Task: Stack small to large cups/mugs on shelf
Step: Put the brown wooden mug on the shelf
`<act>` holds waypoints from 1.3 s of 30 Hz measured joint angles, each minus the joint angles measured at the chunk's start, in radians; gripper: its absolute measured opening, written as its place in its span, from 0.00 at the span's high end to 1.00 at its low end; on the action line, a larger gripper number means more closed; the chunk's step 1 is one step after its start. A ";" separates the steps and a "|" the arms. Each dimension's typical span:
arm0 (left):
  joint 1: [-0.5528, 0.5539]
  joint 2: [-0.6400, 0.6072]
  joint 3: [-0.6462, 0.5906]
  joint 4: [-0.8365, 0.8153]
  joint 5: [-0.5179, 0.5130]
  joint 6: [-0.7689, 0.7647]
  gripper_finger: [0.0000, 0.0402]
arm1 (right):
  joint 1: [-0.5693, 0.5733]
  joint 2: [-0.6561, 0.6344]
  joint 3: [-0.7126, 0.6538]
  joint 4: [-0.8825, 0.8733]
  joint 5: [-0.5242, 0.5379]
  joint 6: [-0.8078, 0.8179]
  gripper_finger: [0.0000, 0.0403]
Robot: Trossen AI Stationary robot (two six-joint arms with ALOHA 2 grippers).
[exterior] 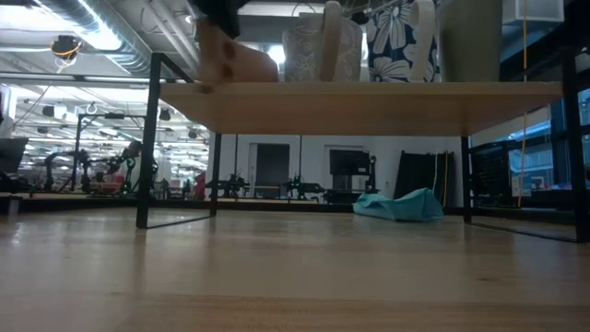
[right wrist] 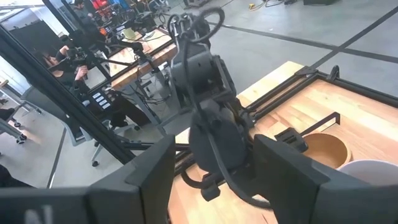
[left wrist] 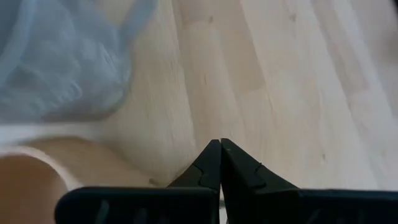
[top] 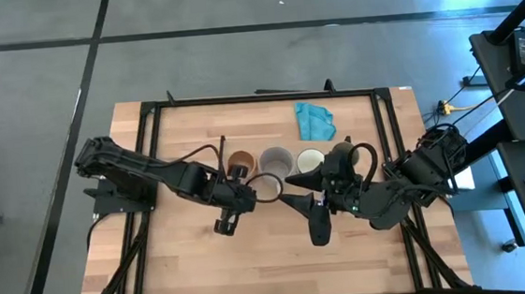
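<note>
My left claw [top: 225, 224] is clenched shut, empty, beside the brown cup [top: 240, 161] on the shelf [exterior: 369, 101]. My right claw [top: 318, 229] gapes released over the tabletop [top: 253, 260].

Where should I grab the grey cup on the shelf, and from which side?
Probably take the grey cup by its rim from above, fingers front and back: it stands upright, mouth open, with the brown cup and white cup close on either side.

Light is even and fairly bright from overhead; shadows on the table [top: 252, 251] are soft. The level view is backlit, the shelf [exterior: 369, 106] light tan underneath. The left wrist picture is blurred, its cup [left wrist: 56, 62] out of focus.
</note>
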 joint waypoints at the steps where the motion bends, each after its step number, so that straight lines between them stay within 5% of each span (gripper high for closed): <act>1: 0.000 0.002 -0.006 -0.008 0.000 -0.002 1.00 | 0.000 0.000 0.000 0.000 0.000 0.000 0.46; 12: -0.013 -0.013 -0.004 0.041 -0.010 -0.010 1.00 | 0.000 0.000 0.000 0.000 0.000 -0.002 0.46; 23: -0.009 -0.097 0.085 -0.240 -0.275 -0.134 1.00 | 0.000 0.000 0.000 -0.063 0.000 0.049 0.46; 30: 0.010 -0.122 0.084 -0.388 -0.274 -0.216 1.00 | 0.000 0.000 0.000 -0.061 0.000 0.043 0.46; 39: 0.010 -0.120 -0.009 -0.375 -0.190 -0.220 1.00 | 0.000 0.000 0.000 -0.060 0.003 0.043 0.46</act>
